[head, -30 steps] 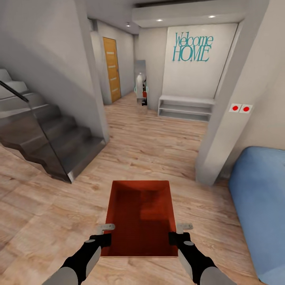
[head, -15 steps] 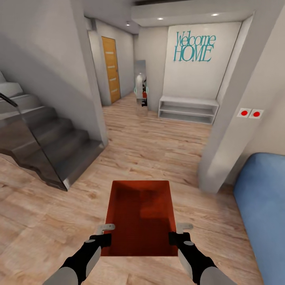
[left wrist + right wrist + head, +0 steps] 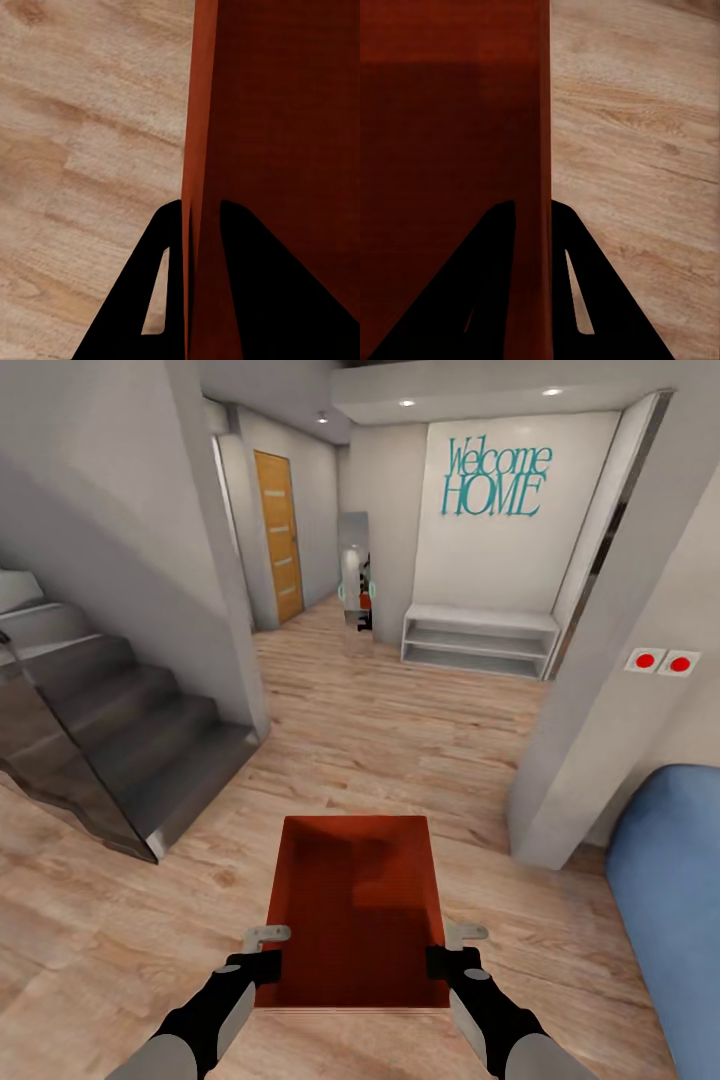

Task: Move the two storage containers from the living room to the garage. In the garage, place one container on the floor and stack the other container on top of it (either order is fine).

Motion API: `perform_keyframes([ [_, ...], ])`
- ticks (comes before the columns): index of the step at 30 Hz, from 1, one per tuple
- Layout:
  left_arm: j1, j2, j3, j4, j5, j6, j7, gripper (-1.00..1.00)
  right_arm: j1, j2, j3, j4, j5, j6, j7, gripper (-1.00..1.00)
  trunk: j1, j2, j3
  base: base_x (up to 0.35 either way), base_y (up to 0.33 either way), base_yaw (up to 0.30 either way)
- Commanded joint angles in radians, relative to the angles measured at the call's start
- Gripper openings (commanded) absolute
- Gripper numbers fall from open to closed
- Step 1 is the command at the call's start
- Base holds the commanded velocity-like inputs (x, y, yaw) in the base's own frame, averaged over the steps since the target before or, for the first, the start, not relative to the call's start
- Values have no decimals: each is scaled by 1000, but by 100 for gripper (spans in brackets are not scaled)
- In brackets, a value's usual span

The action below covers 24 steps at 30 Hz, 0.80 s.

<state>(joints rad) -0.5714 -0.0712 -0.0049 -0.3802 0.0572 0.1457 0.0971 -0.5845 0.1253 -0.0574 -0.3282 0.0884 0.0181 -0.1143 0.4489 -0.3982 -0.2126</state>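
Orange-red plastic sits pinched in both pairs of jaws: my left gripper [image 3: 262, 956] is closed over the left wall of the storage container [image 3: 356, 905], my right gripper [image 3: 447, 955] over the right wall, one finger inside and one outside each rim (the wrist views show it plainly). I judge this the carrying leg, with the bin held level above the light wood plank floor [image 3: 400, 730]. Next comes driving on toward the hallway. The staircase [image 3: 120, 745] edges the left, the blue sofa [image 3: 665, 900] and a white pillar [image 3: 600, 710] crowd the right; the middle lies open.
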Motion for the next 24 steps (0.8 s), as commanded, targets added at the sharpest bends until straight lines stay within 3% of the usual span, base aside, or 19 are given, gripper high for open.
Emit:
perform_keyframes([
  [1, 1, 8, -17, -1, -14, 6, 9, -100, -1, -32, -18, -40, 16, 2, -61, -100, 1, -2, -2, 337, 0, 0],
  [24, 1, 8, -17, -1, -14, 6, 9, -100, -1, -33, -19, -39, 16, 1, -62, -100, 1, -2, -2, 337, 0, 0],
])
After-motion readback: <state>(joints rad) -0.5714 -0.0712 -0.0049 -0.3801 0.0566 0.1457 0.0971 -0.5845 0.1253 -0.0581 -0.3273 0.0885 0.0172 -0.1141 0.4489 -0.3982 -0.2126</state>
